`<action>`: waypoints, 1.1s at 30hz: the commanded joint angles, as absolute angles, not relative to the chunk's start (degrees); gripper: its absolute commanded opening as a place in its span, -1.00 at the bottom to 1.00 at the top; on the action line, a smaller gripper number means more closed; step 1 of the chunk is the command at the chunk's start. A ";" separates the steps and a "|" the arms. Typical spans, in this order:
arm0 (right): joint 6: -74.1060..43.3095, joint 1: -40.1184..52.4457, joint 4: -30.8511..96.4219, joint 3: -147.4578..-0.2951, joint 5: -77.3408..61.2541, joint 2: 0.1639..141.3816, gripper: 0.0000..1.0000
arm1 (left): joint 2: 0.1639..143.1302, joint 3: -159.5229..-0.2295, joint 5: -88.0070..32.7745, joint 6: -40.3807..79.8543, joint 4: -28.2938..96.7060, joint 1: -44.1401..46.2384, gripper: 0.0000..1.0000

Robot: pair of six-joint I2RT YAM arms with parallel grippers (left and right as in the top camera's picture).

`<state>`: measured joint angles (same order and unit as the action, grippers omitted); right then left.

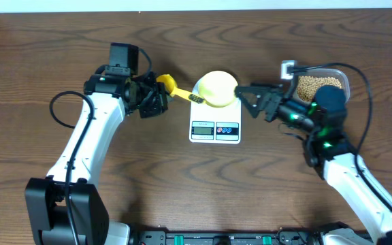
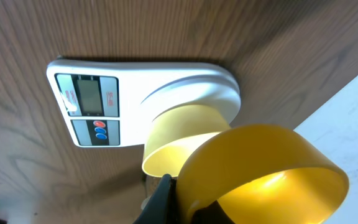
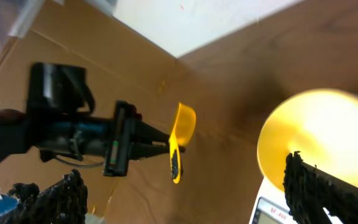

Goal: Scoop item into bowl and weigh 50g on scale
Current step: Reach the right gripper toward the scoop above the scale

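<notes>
Bowl (image 1: pixel 216 88) — round, smooth, pale yellow — sits on flat white scale (image 1: pixel 215 131).

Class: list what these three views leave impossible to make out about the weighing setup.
1. Scale reading: too small overhead, illegible in the left wrist view.
2. Any beans in the bowl: too small overhead; scoop blocks the left wrist view; glare washes out the right wrist view.
3. Tub of beans: partly hidden overhead by the right arm.
</notes>
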<state>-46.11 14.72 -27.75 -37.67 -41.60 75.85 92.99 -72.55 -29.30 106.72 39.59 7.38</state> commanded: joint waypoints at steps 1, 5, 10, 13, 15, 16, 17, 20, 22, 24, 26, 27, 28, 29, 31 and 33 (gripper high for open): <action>-47.79 17.23 -28.05 -38.68 -36.34 77.41 0.96 | 91.72 -72.23 -29.76 108.36 39.22 8.60 -0.85; -47.81 20.43 -28.16 -38.68 -31.79 78.61 0.91 | 91.72 -72.23 -30.96 108.33 37.01 10.72 -0.85; -47.79 23.35 -30.09 -38.68 -30.09 78.72 0.86 | 91.72 -72.23 -30.94 109.01 34.98 13.06 -0.84; -47.79 24.23 -30.46 -38.68 -29.76 78.72 0.79 | 91.72 -72.23 -30.92 109.47 34.52 14.26 -0.85; -47.75 24.73 -30.41 -38.68 -29.41 78.74 0.75 | 91.72 -72.23 -30.92 109.47 33.80 15.00 -0.85; -47.77 24.97 -30.41 -38.68 -29.23 78.76 0.73 | 91.72 -72.23 -30.92 109.56 33.54 15.42 -0.85; -47.77 25.21 -30.41 -38.68 -28.99 78.76 0.71 | 91.72 -72.23 -30.89 109.75 33.32 15.92 -0.84; -47.72 25.47 -30.39 -38.68 -28.51 78.76 0.64 | 91.72 -72.23 -30.89 109.84 32.14 16.99 -0.85; -47.68 25.56 -30.17 -38.68 -28.36 78.76 0.62 | 91.72 -72.23 -30.89 110.34 31.18 17.61 -0.85; -47.53 25.61 -29.74 -38.68 -28.01 78.76 0.59 | 91.72 -72.23 -30.92 111.37 30.15 18.00 -0.85; -47.53 25.61 -28.99 -38.68 -27.20 78.76 0.54 | 91.72 -72.23 -30.94 112.36 29.43 18.09 -0.85; -47.53 25.61 -28.88 -38.68 -26.83 78.76 0.51 | 91.72 -72.23 -30.94 113.01 29.41 18.09 -0.85; -47.53 25.61 -28.86 -38.68 -26.83 78.76 0.51 | 91.72 -72.23 -30.92 113.38 29.39 18.09 -0.85; -47.53 25.61 -28.91 -38.68 -26.63 78.76 0.49 | 91.72 -72.23 -30.94 113.89 29.28 18.09 -0.85; -47.53 25.61 -28.91 -38.68 -26.39 78.76 0.47 | 91.72 -72.23 -30.94 114.85 29.21 18.09 -0.85; -47.53 25.61 -28.71 -38.68 -25.32 78.76 0.39 | 91.72 -72.23 -30.94 116.38 29.21 18.26 -0.85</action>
